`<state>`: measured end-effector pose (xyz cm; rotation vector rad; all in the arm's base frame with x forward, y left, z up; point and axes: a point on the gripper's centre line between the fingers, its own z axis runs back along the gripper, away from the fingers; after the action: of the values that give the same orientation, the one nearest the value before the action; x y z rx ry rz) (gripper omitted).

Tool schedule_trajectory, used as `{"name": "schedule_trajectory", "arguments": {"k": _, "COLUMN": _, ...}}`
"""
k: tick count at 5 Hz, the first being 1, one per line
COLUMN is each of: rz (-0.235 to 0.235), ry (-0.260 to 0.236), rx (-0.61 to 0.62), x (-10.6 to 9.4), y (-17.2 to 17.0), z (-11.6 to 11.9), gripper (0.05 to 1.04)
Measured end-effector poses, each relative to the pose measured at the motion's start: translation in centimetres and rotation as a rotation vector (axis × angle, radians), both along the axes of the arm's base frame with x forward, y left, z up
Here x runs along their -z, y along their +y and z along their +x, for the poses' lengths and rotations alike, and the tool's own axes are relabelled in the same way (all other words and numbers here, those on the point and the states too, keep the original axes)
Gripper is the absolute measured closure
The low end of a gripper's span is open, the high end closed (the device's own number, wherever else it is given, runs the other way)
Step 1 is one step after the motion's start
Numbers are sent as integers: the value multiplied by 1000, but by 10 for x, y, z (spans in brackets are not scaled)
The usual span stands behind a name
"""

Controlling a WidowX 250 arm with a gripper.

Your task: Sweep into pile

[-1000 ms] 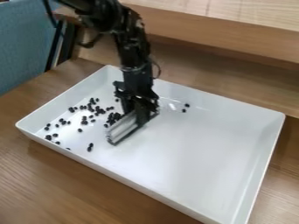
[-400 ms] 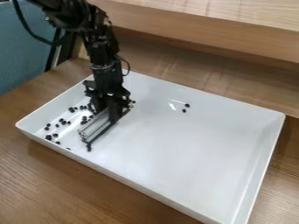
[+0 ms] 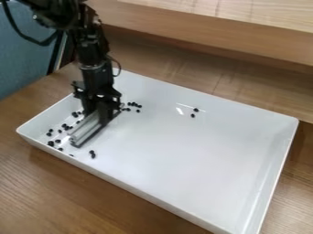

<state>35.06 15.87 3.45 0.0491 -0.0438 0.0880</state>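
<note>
The black gripper points down into the big white tray, at the left part of the view. It is closed on a gray bar and has it down low in the tray. The bar is long and thin. It lies at a slant, with one end at the lower left and the other end at the upper right, under the gripper. Its long way goes about the same way as the short left side of the tray.

Little black beads are in the tray. Lots of them are spread out to the left of the bar, some near the left wall and some close to the gripper. Two beads sit together just past the low end of the bar. A small bunch is by the high end, to the right of the gripper. Two more are well apart from the rest, near the back wall of the tray. The beads are round, so I can't tell which way they point. The tray sits on a brown wood table.
</note>
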Motion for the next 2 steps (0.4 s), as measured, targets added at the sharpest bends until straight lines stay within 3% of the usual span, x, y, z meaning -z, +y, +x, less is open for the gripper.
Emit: {"name": "schedule_trajectory", "arguments": {"k": 2, "rz": 11, "ry": 0, "rx": -24, "x": -2, "y": 16, "z": -5, "gripper": 697}}
